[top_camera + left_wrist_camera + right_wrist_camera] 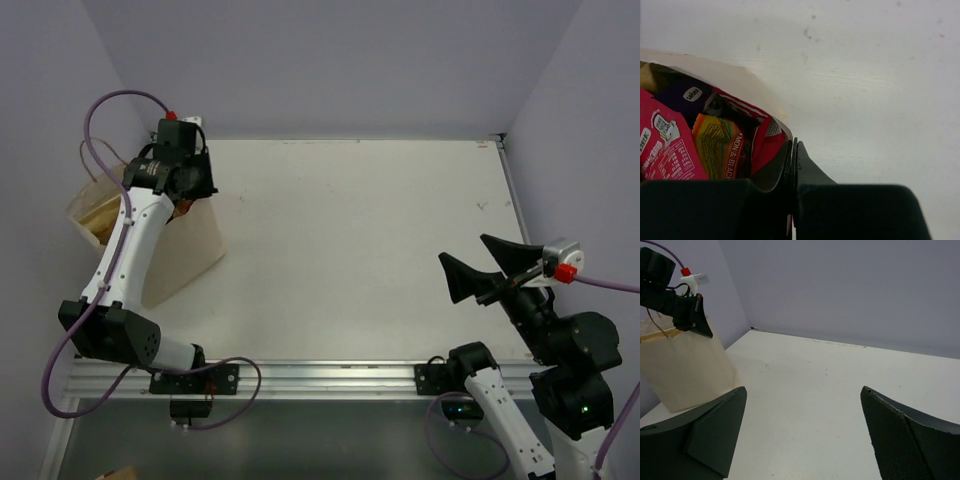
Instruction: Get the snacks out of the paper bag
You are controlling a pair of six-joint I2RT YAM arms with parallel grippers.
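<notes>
The cream paper bag [185,255] stands at the table's left edge, also in the right wrist view [685,370]. My left gripper [188,185] is at its top rim. In the left wrist view the jaws [792,150] are pressed together on the bag's rim, with the bag wall [740,80] running into them. Inside the bag I see a pink-red packet [665,150], an orange packet [715,145], a dark purple packet [685,97] and a red packet [765,142]. My right gripper [487,265] is open and empty, raised over the table's right side [802,430].
The white table [350,250] has purple walls behind and on both sides. Part of the same paper bag [95,210] shows left of the left arm. A metal rail [320,375] runs along the near edge.
</notes>
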